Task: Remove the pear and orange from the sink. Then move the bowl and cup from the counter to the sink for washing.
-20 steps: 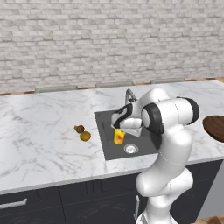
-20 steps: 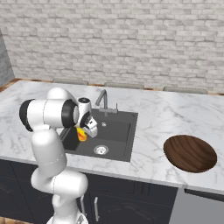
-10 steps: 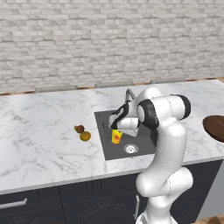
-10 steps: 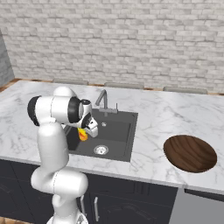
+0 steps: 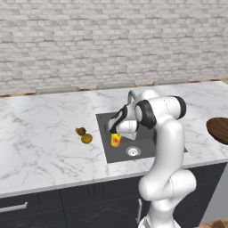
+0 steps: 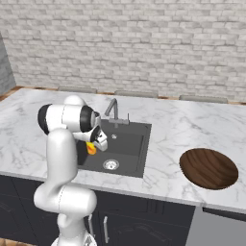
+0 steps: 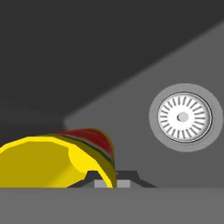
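Observation:
In the hand view my gripper is shut on the rim of the yellow cup, whose red mark faces up. The cup hangs low inside the dark grey sink, by its left wall, with the gripper right above it. From the right side the cup peeks out under the hand, over the sink. The brown pear and the orange lie together on the counter left of the sink. The wooden bowl rests on the counter to the right.
The steel drain lies on the basin floor close beside the cup. A grey faucet stands at the sink's back edge. Marble counter stretches to both sides, with a brick wall behind. The bowl sits near the counter's right end.
The arm has shifted slightly, carrying the cup a little left and lower in the sink. The fruit and the bowl have not moved.

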Controlling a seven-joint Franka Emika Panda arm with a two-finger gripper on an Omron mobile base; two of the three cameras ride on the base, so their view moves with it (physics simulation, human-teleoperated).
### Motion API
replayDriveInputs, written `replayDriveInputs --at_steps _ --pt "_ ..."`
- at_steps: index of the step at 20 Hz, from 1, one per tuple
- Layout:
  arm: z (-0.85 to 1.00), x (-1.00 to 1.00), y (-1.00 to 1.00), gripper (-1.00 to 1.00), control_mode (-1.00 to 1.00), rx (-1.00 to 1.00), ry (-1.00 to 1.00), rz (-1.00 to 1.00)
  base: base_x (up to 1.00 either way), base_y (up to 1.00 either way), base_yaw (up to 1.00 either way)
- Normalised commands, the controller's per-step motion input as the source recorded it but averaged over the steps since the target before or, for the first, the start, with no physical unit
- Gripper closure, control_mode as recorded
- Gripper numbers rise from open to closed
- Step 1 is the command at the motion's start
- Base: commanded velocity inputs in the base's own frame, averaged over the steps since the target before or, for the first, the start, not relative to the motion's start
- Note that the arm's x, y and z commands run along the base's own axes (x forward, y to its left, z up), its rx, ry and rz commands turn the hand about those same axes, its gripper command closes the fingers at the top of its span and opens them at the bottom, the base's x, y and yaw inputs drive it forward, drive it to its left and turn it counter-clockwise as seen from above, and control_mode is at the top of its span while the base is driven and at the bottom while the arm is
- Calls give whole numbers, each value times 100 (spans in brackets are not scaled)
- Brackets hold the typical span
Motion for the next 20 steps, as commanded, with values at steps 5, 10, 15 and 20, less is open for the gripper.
replayDriveInputs --at_steps 5,10,15,20 --pt "-21 29 5 100 -100 0 0 0 0 0 0" --pt "-22 28 3 100 -100 0 0 0 0 0 0" --pt "-23 27 4 100 -100 0 0 0 0 0 0" --pt "-23 25 4 100 -100 0 -1 0 0 0 0"
